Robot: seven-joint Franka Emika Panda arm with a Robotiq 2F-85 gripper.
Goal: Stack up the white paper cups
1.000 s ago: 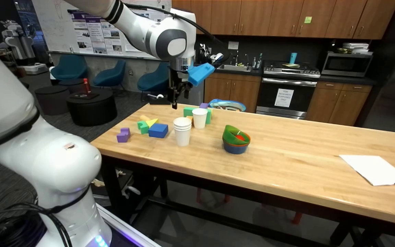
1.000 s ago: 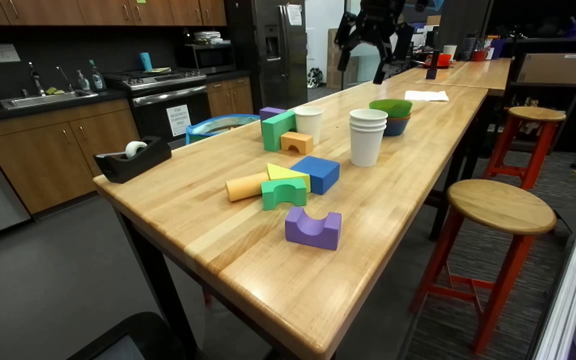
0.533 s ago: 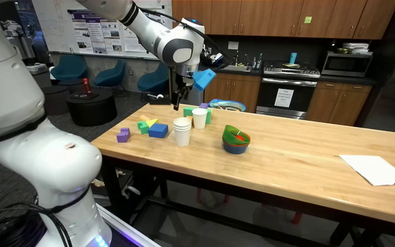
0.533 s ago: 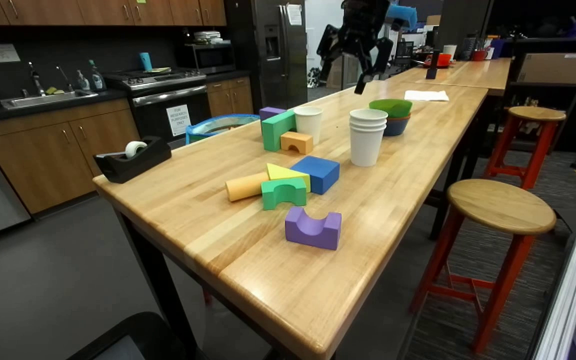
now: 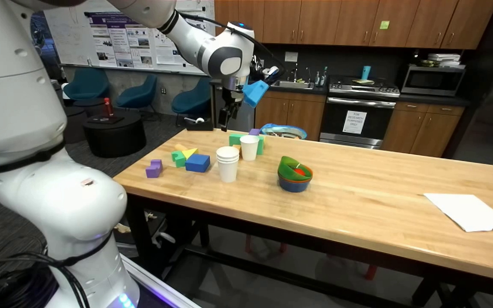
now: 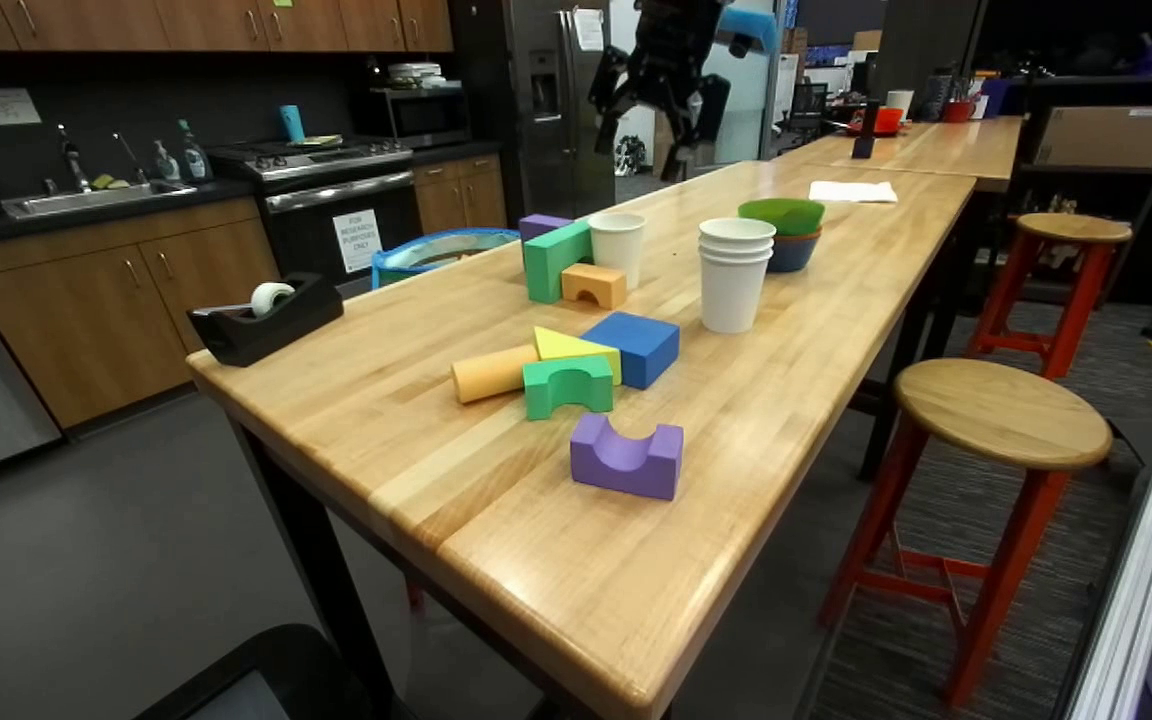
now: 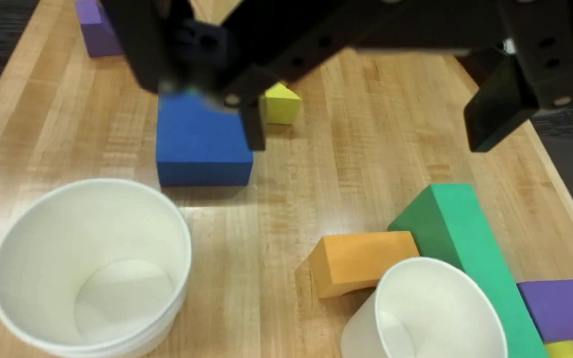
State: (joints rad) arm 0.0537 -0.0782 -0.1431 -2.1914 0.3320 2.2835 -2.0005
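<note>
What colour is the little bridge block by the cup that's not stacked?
Orange. The little bridge block shows best in an exterior view.

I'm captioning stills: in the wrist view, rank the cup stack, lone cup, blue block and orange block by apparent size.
1. White cup stack
2. Lone white cup, cut off
3. Blue block, partly hidden
4. Orange block, partly hidden

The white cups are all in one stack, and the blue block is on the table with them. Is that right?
Not quite: one cup stands on its own, apart from the stack and beside the orange block. The wrist view shows it. The blue block is on the table with them, just as you said.
</note>
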